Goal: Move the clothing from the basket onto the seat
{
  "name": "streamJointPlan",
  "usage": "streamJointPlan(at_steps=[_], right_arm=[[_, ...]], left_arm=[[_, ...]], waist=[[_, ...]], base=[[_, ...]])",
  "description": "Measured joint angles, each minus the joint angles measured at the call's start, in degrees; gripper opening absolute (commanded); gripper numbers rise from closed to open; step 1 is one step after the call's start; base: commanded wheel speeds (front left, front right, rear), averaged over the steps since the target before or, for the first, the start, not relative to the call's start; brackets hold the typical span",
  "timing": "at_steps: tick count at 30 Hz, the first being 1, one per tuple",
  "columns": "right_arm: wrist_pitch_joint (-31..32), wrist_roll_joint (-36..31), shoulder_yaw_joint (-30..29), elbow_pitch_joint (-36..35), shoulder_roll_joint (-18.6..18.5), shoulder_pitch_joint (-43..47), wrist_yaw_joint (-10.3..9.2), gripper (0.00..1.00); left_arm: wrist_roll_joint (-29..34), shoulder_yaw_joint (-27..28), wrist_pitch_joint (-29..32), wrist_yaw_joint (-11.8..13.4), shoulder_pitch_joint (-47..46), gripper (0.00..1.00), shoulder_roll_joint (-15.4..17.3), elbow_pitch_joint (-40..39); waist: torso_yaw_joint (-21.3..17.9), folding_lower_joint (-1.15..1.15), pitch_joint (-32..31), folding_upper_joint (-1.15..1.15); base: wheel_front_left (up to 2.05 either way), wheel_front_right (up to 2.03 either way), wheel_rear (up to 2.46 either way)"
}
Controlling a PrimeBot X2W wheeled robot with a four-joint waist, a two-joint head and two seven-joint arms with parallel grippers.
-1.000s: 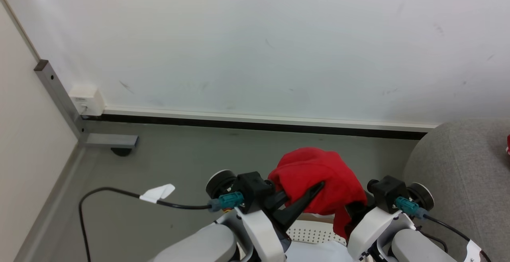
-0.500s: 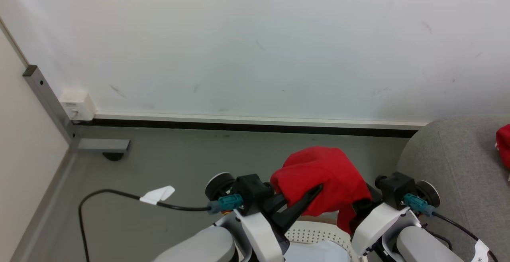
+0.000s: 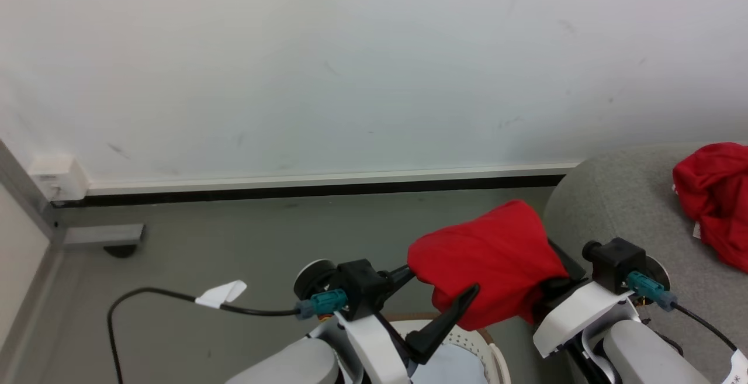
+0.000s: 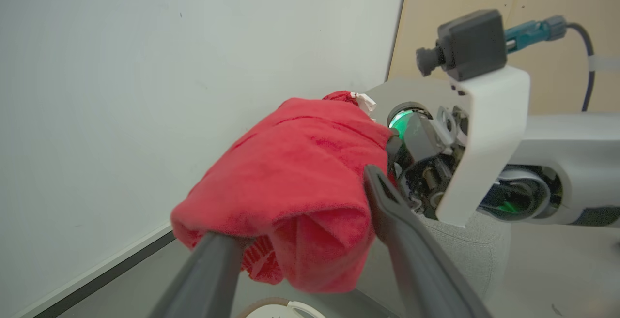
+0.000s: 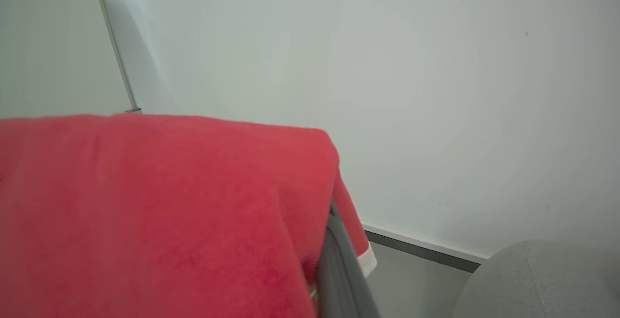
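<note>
Status: red garment (image 3: 491,267) hangs bunched up off the floor, draped over right gripper (image 5: 333,233), which is clamped shut on it w/ fabric covering most of its fingers; white trim shows at the hem beside the one visible finger. Meanwhile left gripper (image 4: 293,206) is released, fingers splayed wide either side of the bundle, one tip tucked under a fold, the other against the cloth's edge next to the right wrist. White perforated basket (image 3: 476,340) w/ brown rim sits directly below left gripper, pale cloth (image 3: 450,369) inside. Grey seat (image 3: 613,214) is just beyond & to the right of right gripper; second red garment (image 3: 710,197) lies on it, well apart from both grippers
</note>
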Motion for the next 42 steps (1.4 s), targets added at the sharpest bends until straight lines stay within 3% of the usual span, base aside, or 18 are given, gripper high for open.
streamJointPlan(at_steps=[17, 27, 34, 42], right_arm=[[0.0, -2.1, -14.8, -8.7, -3.0, 3.5, 0.0, 0.0], [0.0, -2.4, -19.1, -12.5, -3.2, 6.6, 0.0, 0.0], [0.0, -2.4, -19.7, -13.7, -3.2, 7.2, 0.0, 0.0], [0.0, -2.4, -19.4, -14.2, -4.1, 5.8, 0.0, 0.0]], left_arm=[[3.6, 5.5, 0.0, 0.2, 2.3, 1.0, 0.8, -1.3], [8.3, 10.1, 0.0, -0.7, 3.7, 1.0, 0.1, -2.0], [10.6, 12.0, 0.0, -1.9, 4.4, 1.0, -0.9, -1.1], [12.1, 13.5, 0.0, -3.2, 4.9, 1.0, -1.8, -0.4]], waist=[[-14.8, 0.0, 4.0, 0.0], [-22.6, 0.0, 6.2, 0.0], [-24.9, 0.01, 7.3, 0.0], [-25.0, 0.01, 7.9, 0.0]], base=[[0.0, 0.0, 0.0], [0.0, 0.0, 0.0], [0.0, 0.0, 0.0], [0.0, 0.0, 0.0]])
